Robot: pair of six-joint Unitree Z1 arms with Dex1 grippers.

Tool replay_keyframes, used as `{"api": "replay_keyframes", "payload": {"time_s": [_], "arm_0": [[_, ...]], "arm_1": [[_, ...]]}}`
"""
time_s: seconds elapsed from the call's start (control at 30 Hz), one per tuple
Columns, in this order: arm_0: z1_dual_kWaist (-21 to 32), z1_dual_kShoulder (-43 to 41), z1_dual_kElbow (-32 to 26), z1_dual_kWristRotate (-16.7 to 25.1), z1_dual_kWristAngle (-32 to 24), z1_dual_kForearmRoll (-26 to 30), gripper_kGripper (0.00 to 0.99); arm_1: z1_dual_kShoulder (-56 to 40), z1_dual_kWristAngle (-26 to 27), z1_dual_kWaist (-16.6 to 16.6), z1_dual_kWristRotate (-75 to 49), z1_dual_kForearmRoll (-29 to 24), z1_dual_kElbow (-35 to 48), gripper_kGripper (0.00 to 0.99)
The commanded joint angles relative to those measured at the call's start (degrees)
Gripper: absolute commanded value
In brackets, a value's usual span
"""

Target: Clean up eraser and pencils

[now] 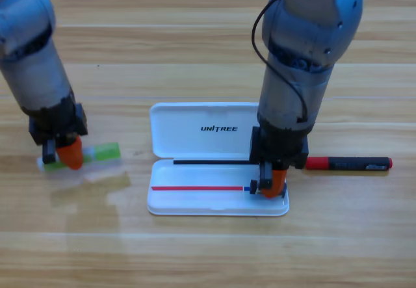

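Overhead view of the wooden table (208,255). We observed the left gripper (62,155) lowered at the left side of the table, its orange jaw tips closed on the left part of the eraser (104,151). The eraser, a green block with a pale end, was held in the left gripper just above the wood, well apart from the white case (201,132), with its green end pointing toward the case. The left jaws were closed on the eraser.

We noted the white case lying open at mid-table, lid folded back toward the arms and tray nearer the viewer. The right gripper (270,185) pointed down into the right end of the tray, its orange tip just above the tray floor. We could not tell how its jaws stood, as the gap was hidden from above.

The pencil (351,164) lay flat on the table just right of the case, outside it, red end toward the right gripper and black body extending rightward.
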Motion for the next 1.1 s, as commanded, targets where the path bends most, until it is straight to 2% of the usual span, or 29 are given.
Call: {"api": "replay_keyframes", "payload": {"time_s": [0.03, 0.07, 0.1, 0.2, 0.23, 0.27, 0.37, 0.53, 0.63, 0.73, 0.93, 1.1], "arm_0": [[0.1, -3.3, 1.6, 1.1, 1.0, 1.1, 0.000], [0.1, -3.5, 1.6, 1.1, 1.1, 1.1, 0.000], [0.1, -3.6, 1.7, 1.2, 1.3, 1.1, 0.000], [0.1, -3.9, 1.7, 1.2, 1.3, 1.2, 0.000], [0.1, -4.1, 1.7, 1.2, 1.3, 1.3, 0.000], [0.1, -4.2, 1.5, 1.2, 1.3, 1.4, 0.000], [0.1, -4.8, 1.4, 1.2, 1.3, 1.6, 0.000], [0.1, -5.7, 0.9, 1.2, 1.3, 2.5, 0.000], [-0.1, -7.3, -0.4, 1.2, 1.1, 4.4, 0.000], [-1.8, -9.2, -1.5, 1.9, 0.8, 6.1, 0.000], [-9.3, -9.4, -3.7, 2.8, 0.8, 7.5, 0.000], [-13.3, -4.3, -7.2, 2.8, -1.1, 9.4, 0.000]], "arm_1": [[4.4, -1.2, 1.5, 1.1, 0.7, -0.6, 0.000], [4.5, -1.2, 1.5, 1.2, 0.7, -0.6, 0.000], [4.6, -1.3, 1.5, 1.4, 0.7, -0.7, 0.144], [4.6, -2.6, 1.5, 1.9, 0.7, -1.0, 0.773], [4.4, -2.6, 1.5, 2.3, 0.7, -1.3, 0.871], [4.0, -2.7, 1.4, 2.7, 0.7, -1.6, 0.905], [1.6, -2.7, 1.5, 3.6, 0.7, -1.7, 0.966], [-9.5, -2.6, 1.0, 4.2, 0.9, 2.0, 0.990], [-17.6, -2.3, -0.7, 4.2, 0.9, 7.8, 0.990], [-22.2, -1.9, -4.1, 4.1, 0.8, 13.7, 0.990], [-18.9, -1.5, -13.1, -2.8, -2.1, 20.9, 0.990], [-11.2, -2.3, -17.1, -10.3, -6.3, 19.2, 0.983]]}}
